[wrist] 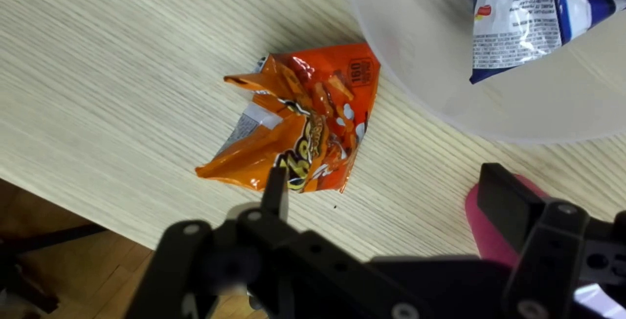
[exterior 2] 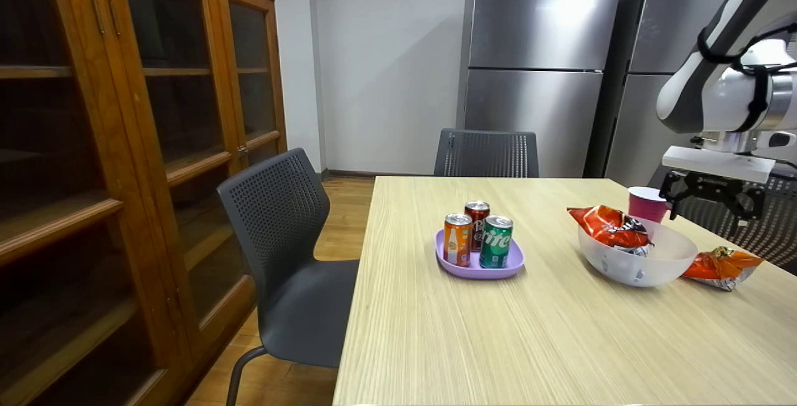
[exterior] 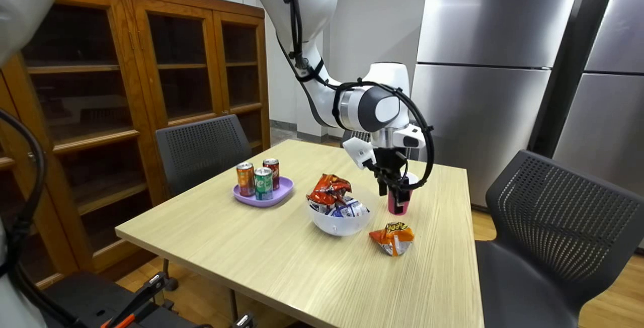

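Jaws wide | grpr (wrist: 386, 189) ptd dn, nr cup (exterior 2: 646, 207) | arm (exterior: 317, 16) bent abv tbl (exterior: 302, 267)

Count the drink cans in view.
3, all upright on the purple tray: the orange can, the green can and, partly behind them in an exterior view, the dark red can. None seems fully hidden.

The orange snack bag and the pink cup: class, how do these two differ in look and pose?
The orange snack bag has red parts and printed lettering; the pink cup shows a plain pink side and a white rim. The orange snack bag lies crumpled, while the pink cup stands upright. Both rest on the table, near the bowl.
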Robot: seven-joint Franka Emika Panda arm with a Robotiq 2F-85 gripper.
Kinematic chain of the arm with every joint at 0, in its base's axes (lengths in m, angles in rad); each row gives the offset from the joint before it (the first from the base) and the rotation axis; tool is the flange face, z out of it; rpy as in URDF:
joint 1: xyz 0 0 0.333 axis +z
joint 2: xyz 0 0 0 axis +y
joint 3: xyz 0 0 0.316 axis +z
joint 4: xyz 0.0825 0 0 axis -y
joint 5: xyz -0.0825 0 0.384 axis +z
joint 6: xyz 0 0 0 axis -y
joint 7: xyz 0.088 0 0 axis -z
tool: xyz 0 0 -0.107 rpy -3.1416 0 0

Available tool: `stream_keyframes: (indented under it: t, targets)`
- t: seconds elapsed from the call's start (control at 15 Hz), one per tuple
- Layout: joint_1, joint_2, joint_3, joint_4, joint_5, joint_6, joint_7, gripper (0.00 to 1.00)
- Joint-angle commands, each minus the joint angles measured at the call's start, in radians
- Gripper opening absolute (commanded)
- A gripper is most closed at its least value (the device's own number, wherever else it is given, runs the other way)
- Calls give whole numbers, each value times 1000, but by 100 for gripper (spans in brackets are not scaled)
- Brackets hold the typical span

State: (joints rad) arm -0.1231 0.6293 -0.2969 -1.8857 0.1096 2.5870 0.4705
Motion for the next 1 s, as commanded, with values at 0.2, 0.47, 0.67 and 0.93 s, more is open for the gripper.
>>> stream_keyframes:
  t: [0.2, 0.47, 0.67, 0.93]
  targets:
    - [-4, 29, 2, 13, 10, -14, 15, 100]
    - [-3, 48, 0, 17, 11, -19, 18, 100]
    - [-2, 62, -2, 27, 12, -23, 24, 100]
    - [-1, 82, -3, 43, 15, -31, 34, 100]
